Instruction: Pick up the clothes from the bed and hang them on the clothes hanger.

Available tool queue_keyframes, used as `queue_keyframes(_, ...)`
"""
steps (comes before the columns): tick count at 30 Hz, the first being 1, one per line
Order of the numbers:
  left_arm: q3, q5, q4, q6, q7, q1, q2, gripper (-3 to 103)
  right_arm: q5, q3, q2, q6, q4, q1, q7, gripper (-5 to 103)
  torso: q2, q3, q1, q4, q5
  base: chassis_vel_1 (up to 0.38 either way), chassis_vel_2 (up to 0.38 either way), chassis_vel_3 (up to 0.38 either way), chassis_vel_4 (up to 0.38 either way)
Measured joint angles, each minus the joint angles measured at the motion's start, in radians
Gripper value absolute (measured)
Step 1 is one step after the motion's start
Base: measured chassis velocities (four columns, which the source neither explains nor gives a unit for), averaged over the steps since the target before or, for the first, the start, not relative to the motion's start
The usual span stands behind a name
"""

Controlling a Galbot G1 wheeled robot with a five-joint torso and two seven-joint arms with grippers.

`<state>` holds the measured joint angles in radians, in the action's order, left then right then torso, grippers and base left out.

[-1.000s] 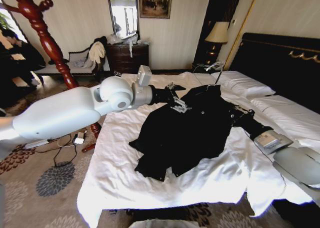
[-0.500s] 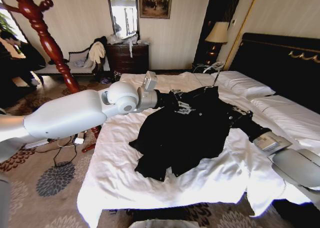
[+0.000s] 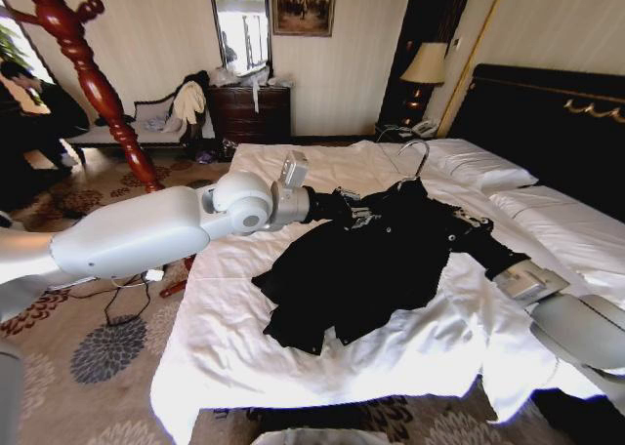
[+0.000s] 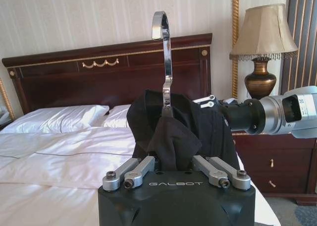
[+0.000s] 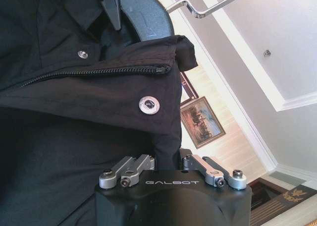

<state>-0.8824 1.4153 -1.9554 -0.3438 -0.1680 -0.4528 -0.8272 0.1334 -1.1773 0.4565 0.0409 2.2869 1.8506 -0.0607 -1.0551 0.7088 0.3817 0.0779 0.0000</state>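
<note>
Up close, the left gripper (image 4: 174, 162) is clenched on a fold of the black clothes (image 4: 183, 127), the hanger (image 4: 163, 62) hook rising silver above. The right gripper (image 5: 168, 159) pinches cloth below a snap and zipper. From the head, the clothes (image 3: 366, 264) hang raised at the shoulders, hem trailing on the bed (image 3: 293, 347).
</note>
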Motion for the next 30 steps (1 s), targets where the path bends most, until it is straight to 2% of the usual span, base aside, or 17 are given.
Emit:
queue_keyframes(8, 0.02, 0.014, 0.009, -0.001, 0.033, 0.023, -0.031, 16, 0.003, 0.005, 0.005, 0.005, 0.004, 0.003, -0.008, 19, 0.0, 0.0, 0.0, -0.0002, 0.0001, 0.0, 0.0, 0.0, 0.0)
queue_keyframes(11, 0.044, 0.016, 0.016, 0.003, 0.051, 0.044, -0.061, 16, 0.003, 0.004, 0.008, 0.011, 0.014, 0.01, -0.009, 19, 0.0, 0.0, 0.0, 0.0006, 0.0002, 0.0, 0.0, 0.0, 0.0)
queue_keyframes(14, 0.051, 0.016, 0.016, 0.009, 0.052, 0.05, -0.063, 16, 0.004, -0.003, 0.008, 0.016, 0.02, 0.012, -0.009, 16, 0.0, 0.0, 0.0, 0.0002, 0.0001, 0.0, 0.0, 0.0, 0.0)
queue_keyframes(17, 0.064, 0.013, 0.019, 0.02, 0.061, 0.063, -0.053, 16, 0.013, -0.01, 0.005, 0.019, 0.039, 0.012, -0.006, 30, 0.0, 0.0, 0.0, -0.0001, -0.0002, 0.0, 0.0, 0.0, 0.0)
queue_keyframes(19, 0.066, 0.014, 0.019, 0.021, 0.062, 0.065, -0.049, 16, 0.015, -0.01, 0.005, 0.02, 0.042, 0.012, -0.006, 30, 0.0, 0.0, 0.0, -0.0002, 0.0, 0.0, 0.0, 0.0, 0.0)
queue_keyframes(23, 0.078, 0.01, 0.007, 0.023, 0.063, 0.088, -0.003, 16, 0.028, -0.014, 0.007, 0.031, 0.053, 0.017, -0.006, 52, 0.0, 0.0, 0.0, 0.0, -0.0001, 0.0, 0.0, 0.0, 0.0)
queue_keyframes(24, 0.078, 0.01, 0.007, 0.023, 0.063, 0.088, -0.003, 16, 0.028, -0.014, 0.007, 0.031, 0.053, 0.017, -0.006, 52, 0.0, 0.0, 0.0, 0.0, -0.0001, 0.0, 0.0, 0.0, 0.0)
queue_keyframes(26, 0.086, 0.008, -0.001, 0.023, 0.064, 0.106, 0.019, 16, 0.034, -0.02, 0.007, 0.034, 0.059, 0.021, -0.006, 63, 0.0, 0.0, 0.0, -0.0002, -0.0003, 0.0, 0.0, 0.0, 0.0)
queue_keyframes(27, 0.09, 0.007, -0.006, 0.023, 0.064, 0.113, 0.029, 16, 0.038, -0.023, 0.007, 0.036, 0.059, 0.021, -0.007, 63, 0.0, 0.0, 0.0, -0.0001, -0.0003, 0.0, 0.0, 0.0, 0.0)
queue_keyframes(30, 0.1, 0.003, -0.017, 0.023, 0.064, 0.128, 0.055, 16, 0.049, -0.025, 0.01, 0.04, 0.056, 0.021, -0.011, 74, 0.0, 0.0, 0.0, 0.0001, -0.0001, 0.0, 0.0, 0.0, 0.0)
